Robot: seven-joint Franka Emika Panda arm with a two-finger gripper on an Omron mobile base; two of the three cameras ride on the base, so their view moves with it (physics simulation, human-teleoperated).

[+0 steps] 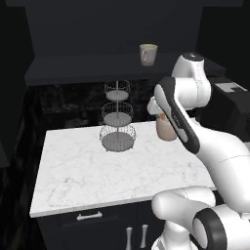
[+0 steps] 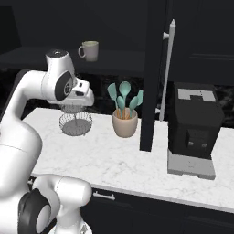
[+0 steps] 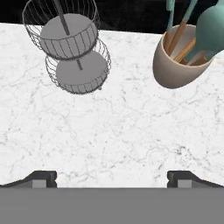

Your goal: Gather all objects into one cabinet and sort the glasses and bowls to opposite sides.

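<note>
A pale handled cup [image 1: 148,53] [image 2: 90,50], one of the glasses, stands upright on the dark shelf [image 1: 93,68] of the black wall cabinet. The cabinet's tall door [image 2: 153,77] stands open edge-on, showing its slim silver bar handle [image 2: 168,68]. My gripper [image 3: 113,179] hangs open above the white marble counter [image 3: 113,131], pointing down, with nothing between its fingertips [image 3: 43,178]. It is well below the cup, between the wire stand and the utensil pot. The bowls are out of view.
A three-tier wire basket stand [image 1: 117,117] [image 3: 72,48] rises at the back of the counter. Beside it is a beige pot of teal utensils [image 2: 124,122] [image 3: 179,61]. A black appliance [image 2: 194,128] sits at the right, past the door.
</note>
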